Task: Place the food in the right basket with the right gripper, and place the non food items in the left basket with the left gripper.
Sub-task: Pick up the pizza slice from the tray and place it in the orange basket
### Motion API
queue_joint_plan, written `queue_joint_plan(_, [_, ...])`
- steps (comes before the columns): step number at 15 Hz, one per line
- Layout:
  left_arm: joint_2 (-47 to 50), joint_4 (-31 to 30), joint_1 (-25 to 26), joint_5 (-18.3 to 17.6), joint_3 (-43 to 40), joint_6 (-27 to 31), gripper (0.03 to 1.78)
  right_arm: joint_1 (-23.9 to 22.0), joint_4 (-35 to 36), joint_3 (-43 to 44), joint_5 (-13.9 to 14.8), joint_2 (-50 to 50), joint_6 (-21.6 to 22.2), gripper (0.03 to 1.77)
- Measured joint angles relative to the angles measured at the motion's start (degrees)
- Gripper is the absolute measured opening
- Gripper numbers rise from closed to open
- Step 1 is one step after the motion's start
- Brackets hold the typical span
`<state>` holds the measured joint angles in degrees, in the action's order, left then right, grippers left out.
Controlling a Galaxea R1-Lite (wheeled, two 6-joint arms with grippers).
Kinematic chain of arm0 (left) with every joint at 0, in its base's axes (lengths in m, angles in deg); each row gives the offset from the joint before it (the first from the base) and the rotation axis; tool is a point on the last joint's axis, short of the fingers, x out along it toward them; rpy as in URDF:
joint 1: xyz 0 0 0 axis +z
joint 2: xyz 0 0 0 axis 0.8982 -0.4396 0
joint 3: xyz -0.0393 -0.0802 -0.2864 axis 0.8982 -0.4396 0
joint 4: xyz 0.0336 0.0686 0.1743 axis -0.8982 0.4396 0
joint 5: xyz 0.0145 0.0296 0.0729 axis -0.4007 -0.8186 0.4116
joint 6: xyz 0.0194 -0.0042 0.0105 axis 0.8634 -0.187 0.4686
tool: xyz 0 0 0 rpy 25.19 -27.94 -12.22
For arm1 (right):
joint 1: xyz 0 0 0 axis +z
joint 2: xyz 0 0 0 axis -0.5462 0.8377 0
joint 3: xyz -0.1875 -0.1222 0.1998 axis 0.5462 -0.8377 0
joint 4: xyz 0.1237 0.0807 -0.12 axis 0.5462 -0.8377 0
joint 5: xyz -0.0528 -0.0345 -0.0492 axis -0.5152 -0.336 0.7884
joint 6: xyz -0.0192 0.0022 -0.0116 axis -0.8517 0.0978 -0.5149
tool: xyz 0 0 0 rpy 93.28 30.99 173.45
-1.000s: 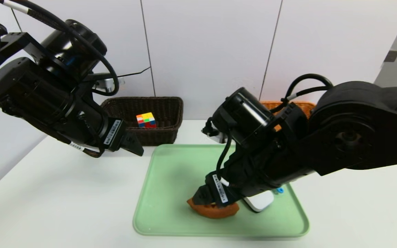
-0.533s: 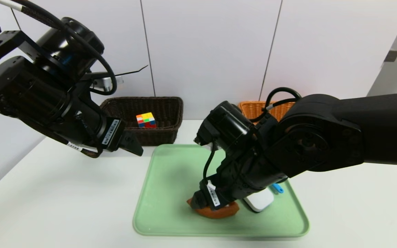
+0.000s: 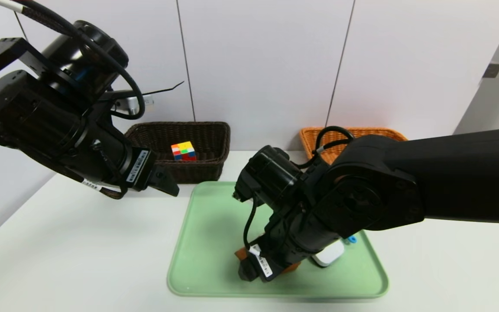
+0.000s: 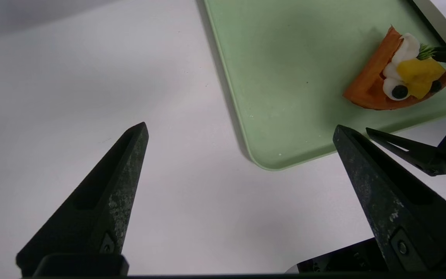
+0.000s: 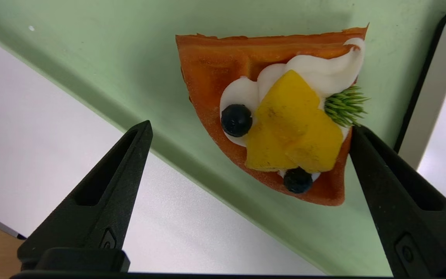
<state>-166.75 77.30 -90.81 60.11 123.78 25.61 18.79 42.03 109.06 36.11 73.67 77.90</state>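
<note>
Right now your right gripper (image 5: 248, 128) sits low over the waffle wedge (image 5: 269, 116) on the green tray (image 3: 206, 260), jaws spread wide, nothing clamped. White case (image 3: 329, 256) lies just beside it. Your left gripper (image 4: 240, 131) hangs apart over the table (image 3: 80, 260), spread too. Puzzle cube (image 3: 183, 151) sits in the dark basket (image 3: 208, 134); orange basket (image 3: 314, 136) is behind.

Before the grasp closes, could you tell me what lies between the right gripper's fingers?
In the right wrist view, the waffle wedge on the green tray lies between the open right gripper.
</note>
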Motion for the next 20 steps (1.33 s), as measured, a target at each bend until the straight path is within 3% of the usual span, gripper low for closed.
queue_joint_plan(4, [0.63,-1.22,0.0,-0.01,-1.19,0.06,1.69,0.15,0.11,-0.13,0.85,0.99,-0.16,1.69])
queue_joint_plan(7, [0.72,-1.52,0.0,-0.01,-1.63,0.09,1.69,0.22,0.16,-0.09,1.79,1.52,-0.02,1.18])
queue_joint_plan(10, [0.72,-1.52,-0.02,0.0,-1.68,0.09,1.69,0.15,0.16,0.07,2.49,1.63,0.02,0.94])
queue_joint_plan(15, [0.85,-1.52,0.0,-0.01,-1.63,0.09,1.69,-1.66,0.1,3.85,2.4,-1.33,0.69,0.85])
queue_joint_plan(20, [1.0,-1.52,-0.11,-0.01,-1.66,0.11,1.69,-9.48,0.0,8.74,2.46,-8.02,0.94,0.85])
